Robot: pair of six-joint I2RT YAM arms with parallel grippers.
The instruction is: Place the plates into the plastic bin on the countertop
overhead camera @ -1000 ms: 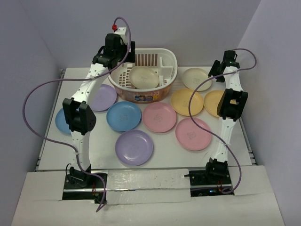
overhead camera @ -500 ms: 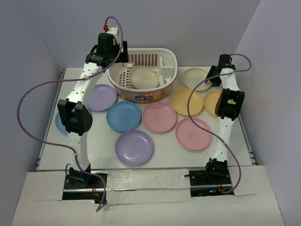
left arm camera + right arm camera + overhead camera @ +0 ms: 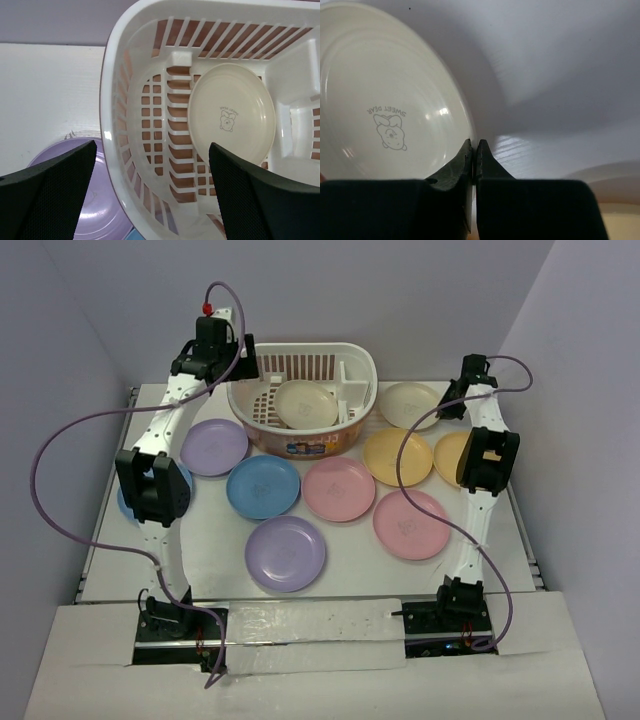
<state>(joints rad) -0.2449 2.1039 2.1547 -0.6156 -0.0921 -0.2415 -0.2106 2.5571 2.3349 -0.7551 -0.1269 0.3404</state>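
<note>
The plastic bin (image 3: 305, 445) stands at the back middle of the countertop (image 3: 330, 575) with one cream plate (image 3: 307, 404) lying inside. My left gripper (image 3: 222, 368) hangs open above the bin's left rim (image 3: 107, 100), and its wrist view shows the cream plate (image 3: 231, 112) in the bin and a lilac plate (image 3: 95, 210) outside it. My right gripper (image 3: 447, 400) is shut on the right rim of another cream plate (image 3: 410, 403) to the right of the bin. In the right wrist view the jaws (image 3: 475, 142) pinch that plate's (image 3: 385, 100) edge.
Several plates lie in front of the bin: lilac (image 3: 214, 446), blue (image 3: 263, 486), pink (image 3: 338, 488), pink (image 3: 411, 524), lilac (image 3: 285, 552), yellow (image 3: 397, 456) and yellow-orange (image 3: 452, 458). A blue plate (image 3: 128, 498) is half hidden behind the left arm. Lilac walls close in both sides.
My right gripper has closed onto the cream plate's rim. My left arm has swung left, from over the bin's back left corner to its left rim, still open.
</note>
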